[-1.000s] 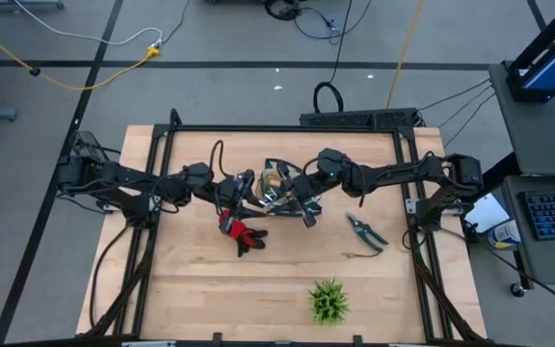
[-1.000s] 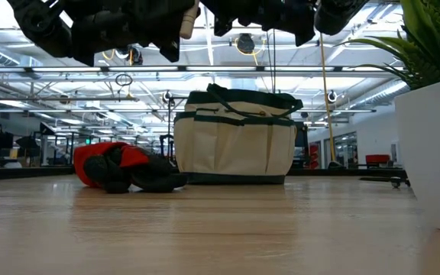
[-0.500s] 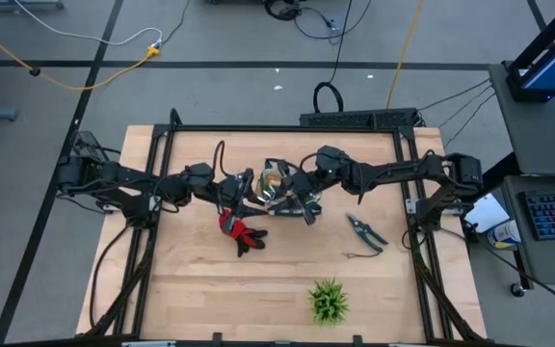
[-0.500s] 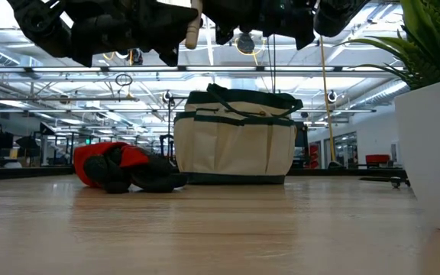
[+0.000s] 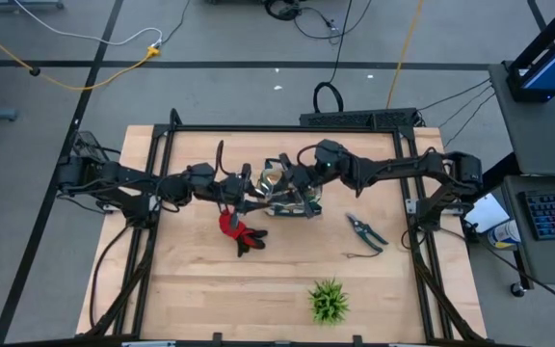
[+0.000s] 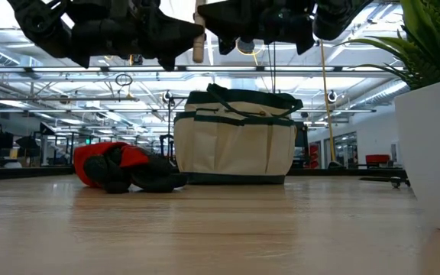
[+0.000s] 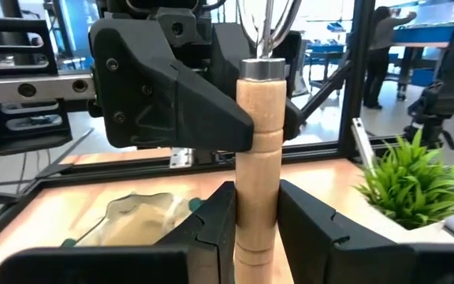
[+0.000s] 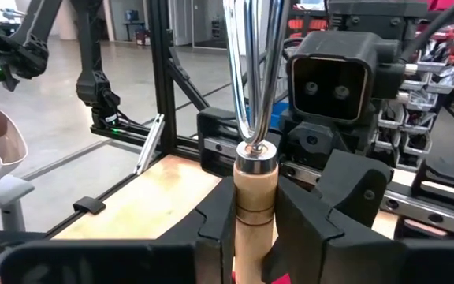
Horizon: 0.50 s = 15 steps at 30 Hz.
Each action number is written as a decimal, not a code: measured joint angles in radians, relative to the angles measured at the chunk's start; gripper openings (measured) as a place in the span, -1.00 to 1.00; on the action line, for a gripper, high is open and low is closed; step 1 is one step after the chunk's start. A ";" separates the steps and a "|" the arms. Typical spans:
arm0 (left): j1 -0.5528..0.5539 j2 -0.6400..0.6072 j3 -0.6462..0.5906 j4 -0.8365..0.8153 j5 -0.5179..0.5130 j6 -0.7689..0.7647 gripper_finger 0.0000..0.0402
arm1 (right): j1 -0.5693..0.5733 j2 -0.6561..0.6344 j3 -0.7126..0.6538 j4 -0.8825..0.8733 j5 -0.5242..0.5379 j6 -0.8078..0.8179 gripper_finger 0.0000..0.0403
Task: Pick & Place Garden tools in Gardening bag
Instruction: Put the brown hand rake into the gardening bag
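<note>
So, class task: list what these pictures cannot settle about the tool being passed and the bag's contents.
- Wooden-handled tool: its metal head runs off the edge in both wrist views, so trowel or rake is unclear.
- Gardening bag: in the low view its wall hides the contents; in the high view both arms cover its mouth.
- Pruning shears: too small to tell whether latched.

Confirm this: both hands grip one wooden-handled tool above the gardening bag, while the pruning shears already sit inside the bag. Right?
Not quite. The pruning shears still lie on the table, to the right of the gardening bag, as the high view shows. The rest holds: the left hand and right hand both grip the wooden-handled tool above the bag.
</note>
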 joint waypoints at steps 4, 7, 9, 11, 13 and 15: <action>0.012 0.000 0.000 0.012 -0.007 0.001 -0.50 | -0.019 0.000 0.000 -0.020 0.001 -0.001 -0.69; 0.025 -0.002 0.001 0.003 -0.015 0.002 -0.32 | -0.035 0.003 -0.002 -0.024 0.002 -0.001 -0.68; 0.032 -0.002 0.001 -0.006 -0.058 0.007 -0.18 | -0.046 0.003 -0.002 -0.026 0.006 -0.001 -0.68; 0.036 -0.002 0.001 -0.015 -0.112 0.041 -0.04 | -0.056 0.003 -0.002 -0.036 0.004 -0.002 -0.68; 0.039 -0.002 0.001 -0.024 -0.142 0.068 0.07 | -0.064 0.003 -0.002 -0.049 0.005 -0.004 -0.69; 0.038 -0.002 0.001 -0.036 -0.158 0.076 0.16 | -0.076 0.003 -0.002 -0.060 0.000 -0.004 -0.69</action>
